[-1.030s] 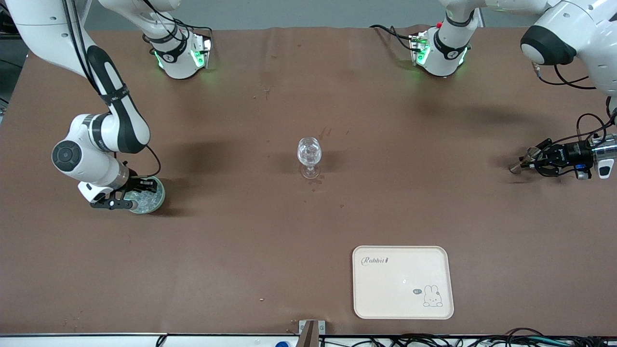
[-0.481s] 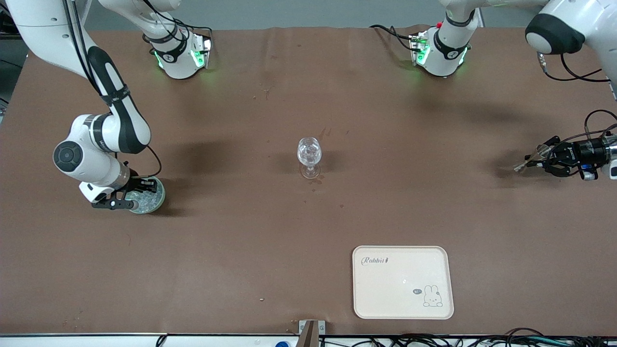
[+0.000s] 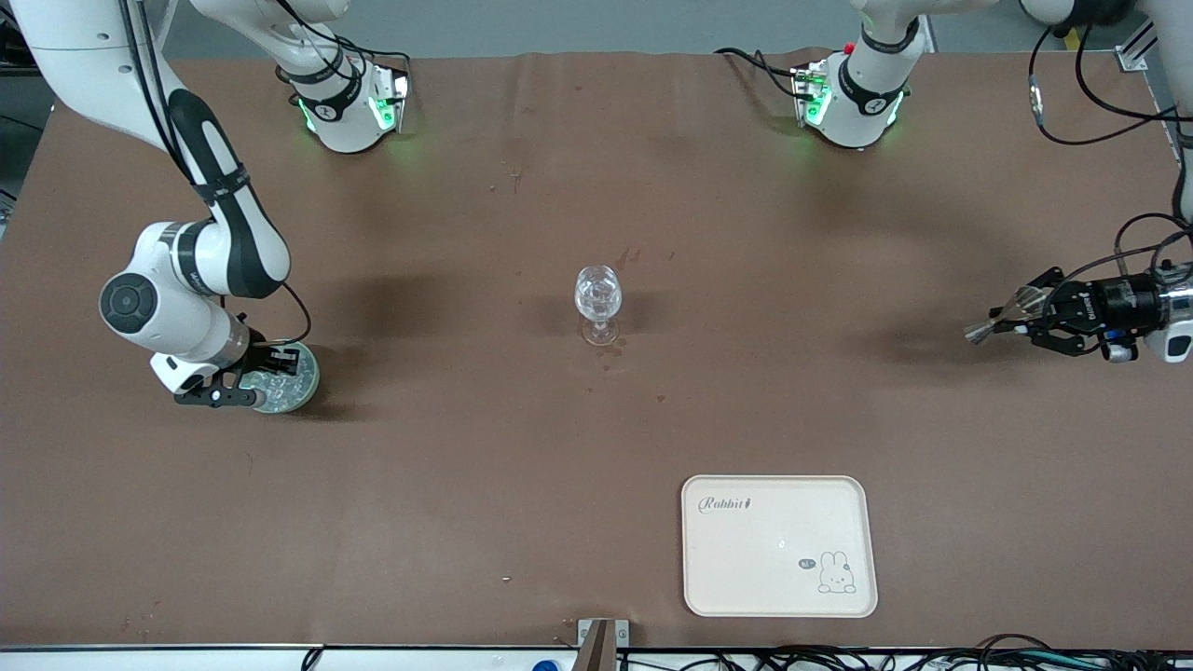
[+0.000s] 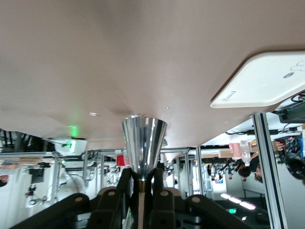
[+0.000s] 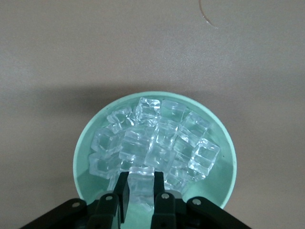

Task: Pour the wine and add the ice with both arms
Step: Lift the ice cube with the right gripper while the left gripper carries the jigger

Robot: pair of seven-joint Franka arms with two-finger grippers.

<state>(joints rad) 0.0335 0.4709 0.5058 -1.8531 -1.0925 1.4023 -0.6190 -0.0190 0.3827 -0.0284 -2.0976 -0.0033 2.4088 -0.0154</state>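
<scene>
A clear stemmed glass [image 3: 597,296] stands at the table's middle. A pale green bowl [image 3: 300,384] of ice [image 5: 157,138] sits toward the right arm's end. My right gripper [image 3: 264,371] is down in the bowl, and in the right wrist view the right gripper [image 5: 141,177] is shut on one clear ice cube [image 5: 142,191] at the near edge of the pile. My left gripper [image 3: 1033,317] hovers over the table at the left arm's end, shut on the stem of a silver cone-shaped metal cup [image 3: 988,327]. The left wrist view shows the cup [image 4: 144,140] between the left gripper's fingers [image 4: 125,183].
A cream tray [image 3: 778,545] with a rabbit drawing lies near the front edge, nearer the front camera than the glass; it also shows in the left wrist view [image 4: 262,81]. Brown table cover [image 3: 466,466] spreads between the bowl, the glass and the tray.
My left gripper with the metal cup drew back toward the table's end, then came back toward the glass and higher. The right gripper stayed in the bowl.
</scene>
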